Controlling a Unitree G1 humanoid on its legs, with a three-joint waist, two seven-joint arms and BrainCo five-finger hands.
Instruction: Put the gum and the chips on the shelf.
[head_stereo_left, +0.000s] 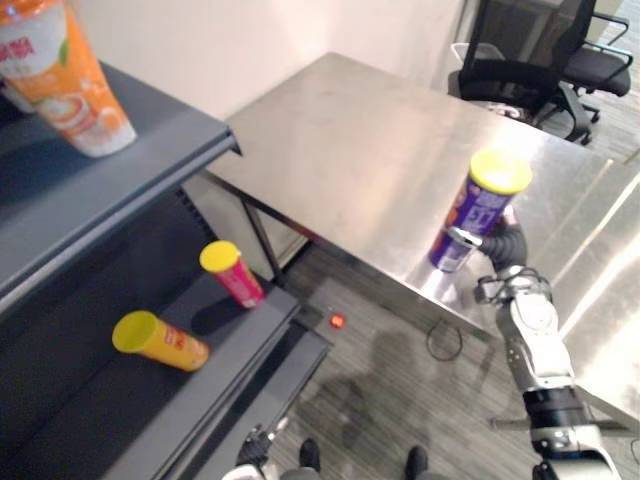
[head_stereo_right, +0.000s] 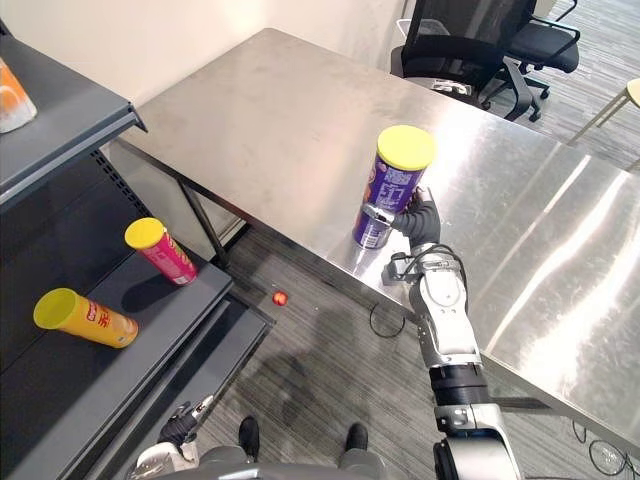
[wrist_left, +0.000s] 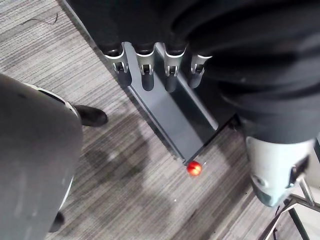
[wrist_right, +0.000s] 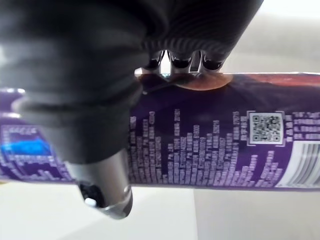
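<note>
Right hand: the right hand (head_stereo_right: 421, 221) is clamped round a tall purple cardboard chips can (head_stereo_right: 393, 190). Its fingers (wrist_right: 182, 59) are curled over one side of the tube and its thumb (wrist_right: 106, 199) is laid across the other.
Chips can: the round yellow plastic lid (head_stereo_right: 406, 146) is on top and the silver metal base is at the bottom. The hand grips the lower part. The tube is tilted, with the lid leaning away from the robot.
Where it sits: the can is at the near edge of the brushed stainless-steel table (head_stereo_right: 290, 120). I cannot tell whether the base touches the steel or hangs just clear of it.
Left hand: the left hand (wrist_left: 146, 70) hangs low by the floor. Its fingers (wrist_left: 171, 75) are straight and loose in a row and hold nothing.
Under the left hand: here is the corner of the dark grey metal shelf unit's (head_stereo_left: 100, 200) bottom board. A small red ball (wrist_left: 194, 169) lies on the grey plank-pattern floor (wrist_left: 125, 165) just beside that corner.
Shelf unit: it stands on the robot's left, well apart from the purple can.
Lower board: two tubes are here. A red tube with a yellow lid (head_stereo_left: 235, 275) sits near the front edge, and an orange tube with a yellow lid (head_stereo_left: 160, 342) stands upright. The two are near each other but apart.
Top board: an orange-and-white printed tub (head_stereo_left: 70, 85) stands here.
Beyond the table: black mesh office chairs (head_stereo_left: 540, 60) stand at the far side.
</note>
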